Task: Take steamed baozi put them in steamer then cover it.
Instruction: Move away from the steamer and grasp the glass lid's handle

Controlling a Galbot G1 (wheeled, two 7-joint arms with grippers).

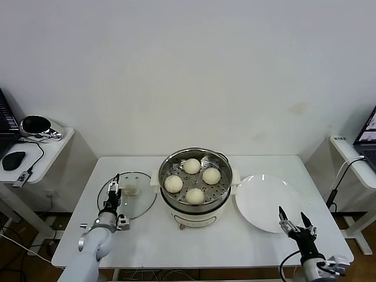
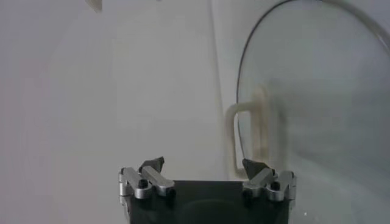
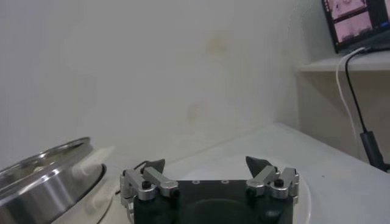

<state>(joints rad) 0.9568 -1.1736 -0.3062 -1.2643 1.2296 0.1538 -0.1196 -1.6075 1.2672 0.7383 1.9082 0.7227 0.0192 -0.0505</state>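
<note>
The steamer [image 1: 195,191] stands at the middle of the white table [image 1: 147,235], between the two claws. Its lid is off. Four buns [image 1: 192,181] lie on the perforated tray inside, apart from one another.

The left claw [image 1: 113,187] is positioned over the left part of the lid [image 1: 138,197], with its fingers spread wide and holding nothing. The lid lies flat on the table just beside the steamer, on the steamer's left. The lid's cream handle [image 1: 130,189] sits just ahead of and slightly to the right of the left claw. In the left wrist view the handle [image 2: 234,143] appears just beyond the fingertips [image 2: 153,164], apart from them, and the lid's glass [image 2: 317,91] extends past it.

The right claw [image 1: 295,222] is positioned at the near right edge of the white plate [image 1: 261,200], with its fingers spread wide and holding nothing. The plate lies on the table just beside the steamer, on the steamer's right, ahead of and to the left of the right claw. In the right wrist view the steamer's steel rim [image 3: 42,176] appears to one side of the right claw, well apart from it
</note>
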